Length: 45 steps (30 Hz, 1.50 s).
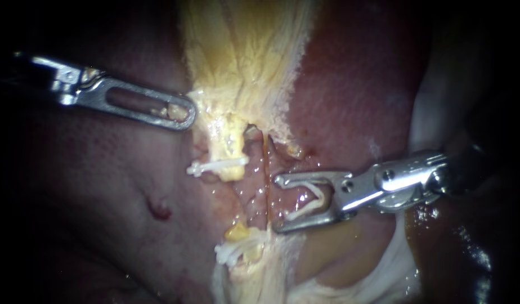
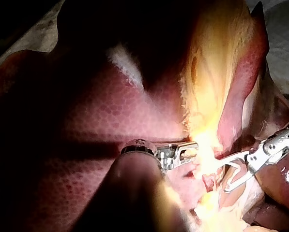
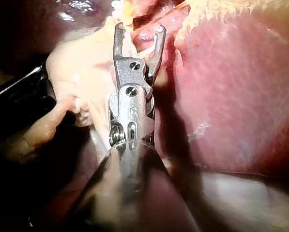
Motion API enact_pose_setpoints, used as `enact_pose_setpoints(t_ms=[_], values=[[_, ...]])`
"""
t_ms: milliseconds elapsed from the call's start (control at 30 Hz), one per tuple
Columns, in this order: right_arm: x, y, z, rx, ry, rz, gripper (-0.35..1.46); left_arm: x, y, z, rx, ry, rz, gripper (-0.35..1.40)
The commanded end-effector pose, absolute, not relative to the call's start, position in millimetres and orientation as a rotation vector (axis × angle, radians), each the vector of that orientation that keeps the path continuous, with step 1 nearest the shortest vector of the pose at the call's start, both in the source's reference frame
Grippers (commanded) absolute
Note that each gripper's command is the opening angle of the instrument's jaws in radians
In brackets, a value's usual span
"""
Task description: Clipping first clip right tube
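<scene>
Dark-red liver [image 1: 102,186] fills most of the endoscope view, its surface finely mottled, wet and glinting, with one small red spot [image 1: 158,211] on the open stretch below the left instrument [image 1: 181,112]. Down the middle runs a fan of pale yellow tissue [image 1: 243,56], fibrous and frayed at its edges. The left instrument's pincer is closed on the edge of that yellow tissue where the fan narrows.

Below the fan two tubes show side by side. The left tube [image 1: 229,146] is thick and yellowish and bears a white clip [image 1: 218,166] across it. The right tube [image 1: 267,186] is a thin orange-red strand, bare of any clip, running down to a second white clip [image 1: 233,250] set in yellow fat lower down.

The right instrument [image 1: 277,204] lies level with the thin strand. Its pincer stands spread wide and carries a loaded clip [image 1: 310,200], white and still open in a V. The tips sit just beside the right tube, which lies at their mouth and not yet between them.

A pale membrane [image 1: 384,270] and brownish fluid [image 1: 457,253] lie under the right shaft. Beyond the liver, the left wrist view shows pale cloth [image 2: 284,34]; the surroundings are otherwise dark.
</scene>
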<state>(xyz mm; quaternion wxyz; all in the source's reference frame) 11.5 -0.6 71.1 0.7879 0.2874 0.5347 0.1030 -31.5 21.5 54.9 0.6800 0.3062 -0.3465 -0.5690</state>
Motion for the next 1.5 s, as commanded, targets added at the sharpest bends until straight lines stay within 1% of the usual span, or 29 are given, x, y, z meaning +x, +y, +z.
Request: enact_pose_setpoints(t_ms=[33, 100, 233, 467, 667, 967, 1133, 1500], values=[[11.7, -0.7, 71.2, 0.628, 1.162, 0.234, 0.5, -31.5, 21.5, 54.9, 0.687, -0.778, -1.277, -0.35], [12.3, -0.7, 71.4, 0.649, 1.178, 0.245, 0.5, -31.5, 21.5, 54.9, 0.687, -0.778, -1.277, -0.35], [13.5, -1.1, 71.9, 0.686, 1.181, 0.247, 0.5, -31.5, 21.5, 54.9, 0.688, -0.778, -1.277, -0.35], [14.8, -1.4, 72.4, 0.772, 1.237, 0.294, 0.5, -31.5, 21.5, 55.0, 0.688, -0.778, -1.277, -0.35], [15.2, -1.3, 72.3, 0.815, 1.267, 0.32, 0.5, -31.4, 21.5, 55.0, 0.688, -0.778, -1.277, -0.35], [14.9, -1.8, 71.1, 0.861, 1.296, 0.361, 0.5, -31.4, 21.5, 55.1, 0.687, -0.778, -1.276, -0.35], [14.7, -2.4, 69.9, 0.915, 1.321, 0.382, 0.49, -31.4, 21.5, 55.1, 0.687, -0.778, -1.276, -0.35], [14.6, -3.3, 67.8, 1.009, 1.331, 0.347, 0.48, -31.4, 21.6, 55.3, 0.687, -0.778, -1.276, -0.35]])
